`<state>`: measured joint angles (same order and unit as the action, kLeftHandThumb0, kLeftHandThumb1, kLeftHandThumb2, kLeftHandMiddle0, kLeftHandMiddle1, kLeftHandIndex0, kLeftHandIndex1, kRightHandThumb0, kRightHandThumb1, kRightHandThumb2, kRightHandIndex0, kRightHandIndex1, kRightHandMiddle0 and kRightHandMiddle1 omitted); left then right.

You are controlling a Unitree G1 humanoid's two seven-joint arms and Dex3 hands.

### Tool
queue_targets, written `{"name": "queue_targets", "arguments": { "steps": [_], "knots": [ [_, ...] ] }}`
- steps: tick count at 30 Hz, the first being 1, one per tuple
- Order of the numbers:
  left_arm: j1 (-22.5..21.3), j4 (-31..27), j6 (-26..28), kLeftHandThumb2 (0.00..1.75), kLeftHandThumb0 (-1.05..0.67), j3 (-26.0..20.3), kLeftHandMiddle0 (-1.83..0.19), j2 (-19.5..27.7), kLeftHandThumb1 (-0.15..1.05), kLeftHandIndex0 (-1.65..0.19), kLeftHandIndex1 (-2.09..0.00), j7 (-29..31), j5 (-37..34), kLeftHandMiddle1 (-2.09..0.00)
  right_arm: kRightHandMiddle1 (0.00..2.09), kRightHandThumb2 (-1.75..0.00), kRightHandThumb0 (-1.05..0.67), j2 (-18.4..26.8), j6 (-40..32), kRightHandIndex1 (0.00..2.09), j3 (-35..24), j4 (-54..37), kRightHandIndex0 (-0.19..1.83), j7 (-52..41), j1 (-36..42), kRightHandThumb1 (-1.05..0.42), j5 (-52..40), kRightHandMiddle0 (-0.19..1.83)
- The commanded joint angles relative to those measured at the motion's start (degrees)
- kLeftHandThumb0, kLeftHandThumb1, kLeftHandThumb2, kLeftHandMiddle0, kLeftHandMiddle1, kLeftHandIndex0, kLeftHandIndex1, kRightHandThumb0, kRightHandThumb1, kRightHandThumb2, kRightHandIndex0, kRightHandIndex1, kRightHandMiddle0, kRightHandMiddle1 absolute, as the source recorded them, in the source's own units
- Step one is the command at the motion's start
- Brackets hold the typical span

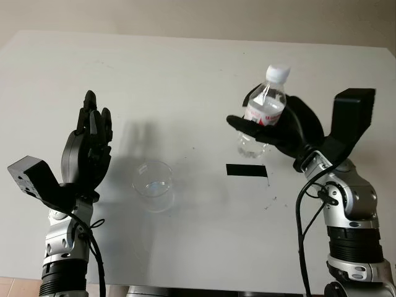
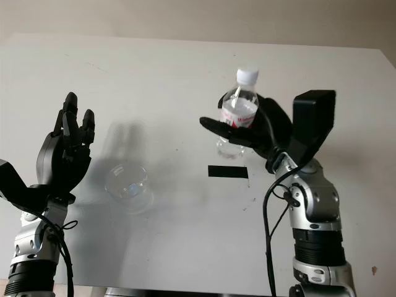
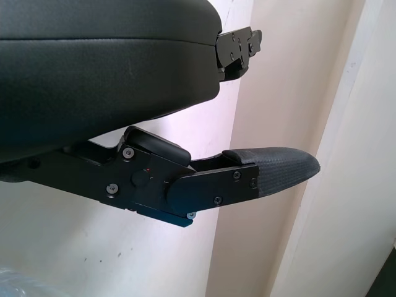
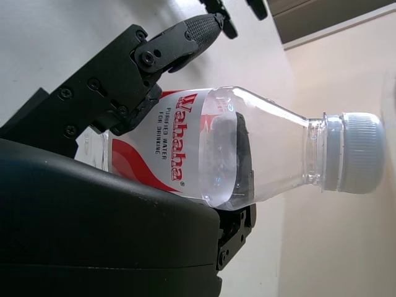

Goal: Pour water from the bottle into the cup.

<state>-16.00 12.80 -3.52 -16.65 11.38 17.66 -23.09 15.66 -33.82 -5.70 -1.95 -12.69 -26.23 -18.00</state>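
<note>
- Bottle (image 1: 265, 110): clear ribbed plastic, white ridged cap still on, red-and-white label reading "Wahaha, purified water for drinking". Held upright, lifted off the table, on the right side.
- Right hand (image 1: 272, 127): black, matte shell, textured fingertip pads; fingers wrapped round the bottle's labelled middle, cap and neck sticking out above.
- Cup (image 1: 152, 180): clear, round, low-walled, thin-rimmed; stands on the table near the front, left of centre, well apart from the bottle.
- Left hand (image 1: 86, 151): black, raised above the table just left of the cup, fingers pointing up, open and holding nothing.
- Black rectangle (image 1: 246, 170): flat, dark, lying on the table below the bottle, right of the cup.
- Table (image 1: 185, 80): smooth, matte, pale grey-white, with a few small dark specks.
- Wall (image 1: 198, 18): plain beige, behind the table's far edge.
</note>
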Motion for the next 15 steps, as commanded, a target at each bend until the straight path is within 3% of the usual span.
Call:
{"name": "queue_targets", "arguments": {
  "steps": [1,15],
  "knots": [
    [0.4,-1.3,0.4,0.57,-0.80,-0.4,0.19,0.4,1.05,0.19,-0.02,0.4,-0.5,-0.04,2.09,-0.27,-0.22,-0.4,-0.4,2.09,0.0,-0.1,1.25,0.3,0.4,-1.05,0.4,0.79],
    [0.0,-1.2,0.5,0.58,-0.80,-0.6,0.19,0.6,1.05,0.19,-0.02,1.0,-0.6,-0.05,2.09,-0.27,-0.22,-2.0,-1.2,2.09,0.7,0.0,1.26,0.6,3.5,-1.05,2.1,0.81]
  ]
}}
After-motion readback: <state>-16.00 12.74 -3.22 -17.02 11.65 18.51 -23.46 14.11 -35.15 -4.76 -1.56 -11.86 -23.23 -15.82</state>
